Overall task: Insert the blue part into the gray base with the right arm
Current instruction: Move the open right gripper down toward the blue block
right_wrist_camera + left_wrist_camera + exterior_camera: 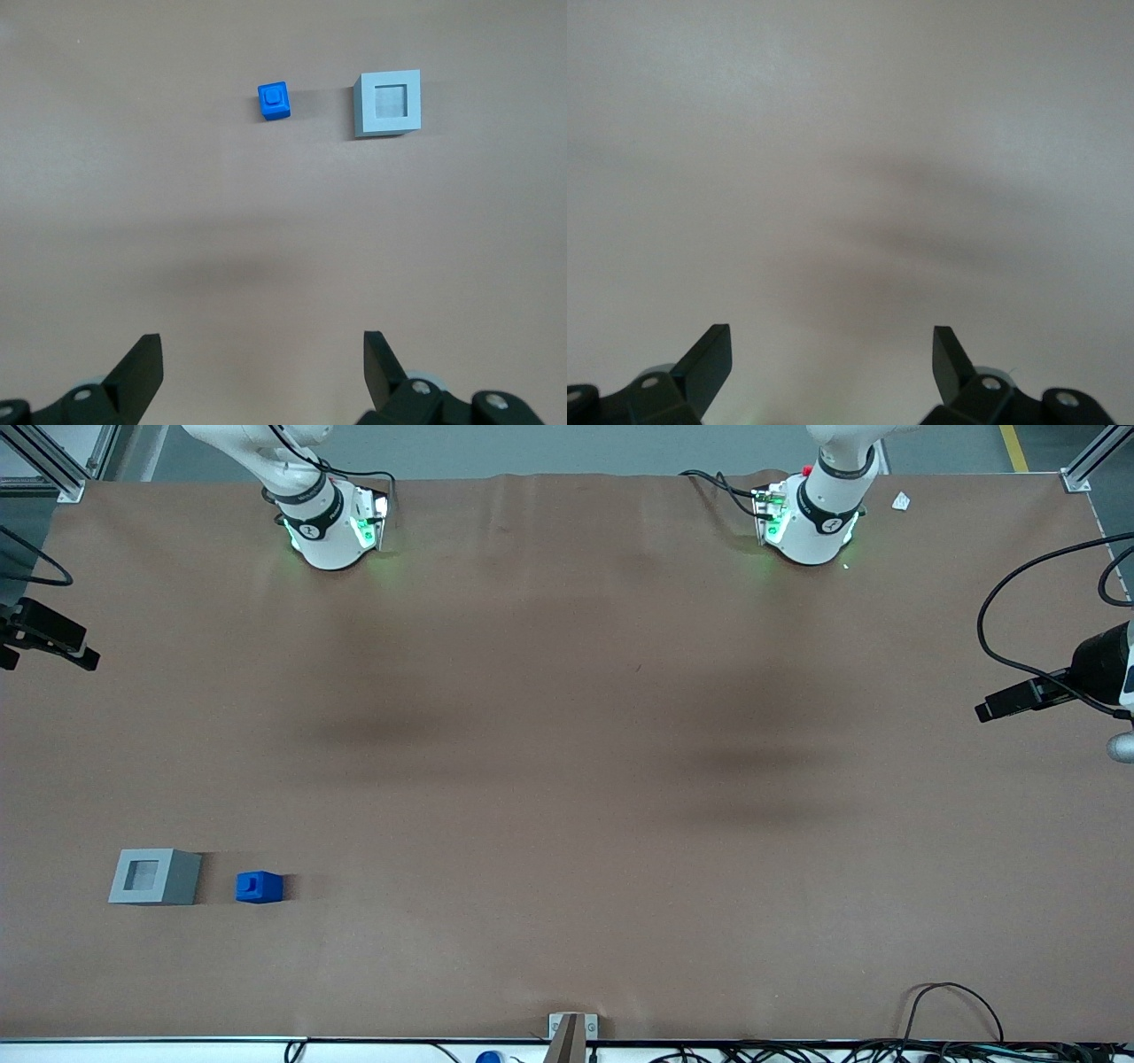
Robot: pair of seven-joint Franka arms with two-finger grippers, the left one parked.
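The blue part is a small bright blue cube that sits on the brown table, near the front camera and toward the working arm's end. The gray base stands beside it with a small gap between them. Its square recess faces up and is empty. In the right wrist view the blue part and the gray base lie well ahead of my gripper. The gripper is open and empty, high above bare table. In the front view the right arm's base shows; the gripper is just in frame at the left edge.
The arms' black grippers show at both ends of the table. A small bracket sits at the table edge nearest the front camera, with cables along that edge. A white scrap lies near the parked arm's base.
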